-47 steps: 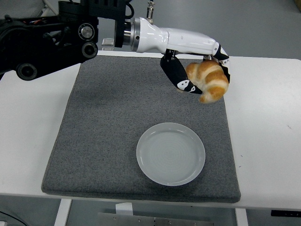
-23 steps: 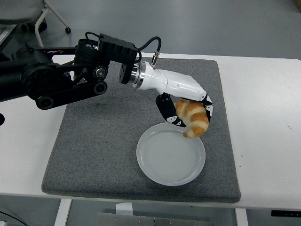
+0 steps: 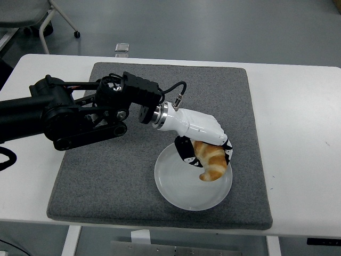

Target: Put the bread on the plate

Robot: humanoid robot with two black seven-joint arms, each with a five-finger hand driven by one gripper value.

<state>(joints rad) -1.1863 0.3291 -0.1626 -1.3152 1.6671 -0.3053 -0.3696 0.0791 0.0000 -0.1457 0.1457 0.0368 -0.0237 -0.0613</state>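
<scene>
The bread [image 3: 211, 162], a golden croissant, hangs over the far right part of the white plate [image 3: 181, 191], its lower tip at or just above the plate's surface; contact cannot be told. The left hand [image 3: 205, 152] has its fingers [image 3: 184, 150] curled around the bread's upper part, gripping it. The plate sits on the near right part of a grey mat [image 3: 117, 176], which lies on the white worktop [image 3: 303, 144]. The black left arm [image 3: 69, 114] reaches in from the left edge.

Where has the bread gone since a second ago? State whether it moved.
Yes. The bread, held in the left hand, came down and toward the table's near edge, from beyond the plate to over it.
</scene>
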